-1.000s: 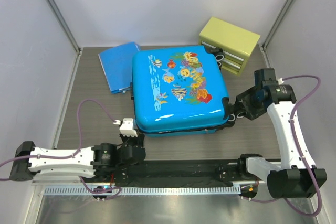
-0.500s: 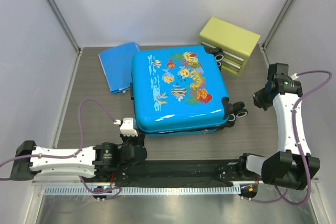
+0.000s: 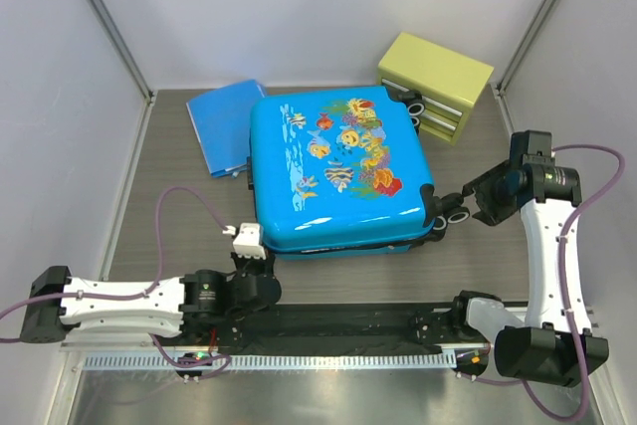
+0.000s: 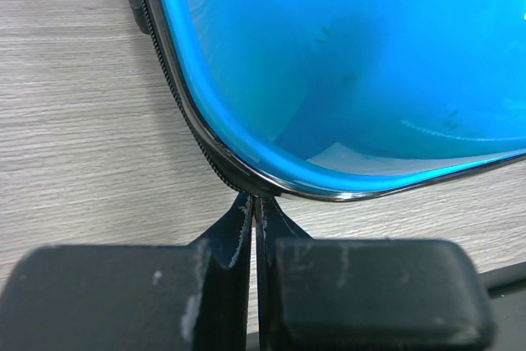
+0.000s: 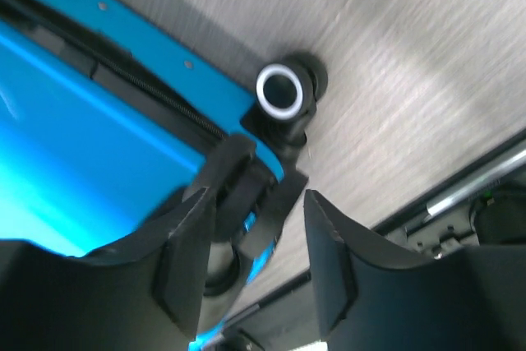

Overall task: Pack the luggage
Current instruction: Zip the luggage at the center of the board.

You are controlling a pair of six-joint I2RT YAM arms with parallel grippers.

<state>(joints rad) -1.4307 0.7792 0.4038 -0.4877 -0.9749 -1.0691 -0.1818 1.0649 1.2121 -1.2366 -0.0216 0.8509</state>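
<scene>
The luggage [image 3: 338,171], a bright-blue hard-shell suitcase with fish prints, lies flat and closed in the middle of the table. My left gripper [image 3: 249,243] is shut, and its tips [image 4: 256,200] touch the dark zipper seam at the near-left corner of the luggage [image 4: 353,55]. Nothing shows between those fingers. My right gripper [image 3: 470,202] is open at the near-right corner, beside the black wheels [image 3: 448,214]. In the right wrist view, one wheel [image 5: 280,88] sits just ahead of the right gripper [image 5: 259,219], and the wheel bracket lies against the left finger [image 5: 185,244].
A flat blue folder [image 3: 224,126] lies at the back left, partly under the suitcase edge. A yellow-green drawer box [image 3: 435,82] stands at the back right, close to the suitcase. Grey walls close in three sides, and a black rail [image 3: 348,325] runs along the near edge.
The right arm pulled away from the wheels to the right, then came back to them with its jaws open. The left gripper stayed shut at the corner.
</scene>
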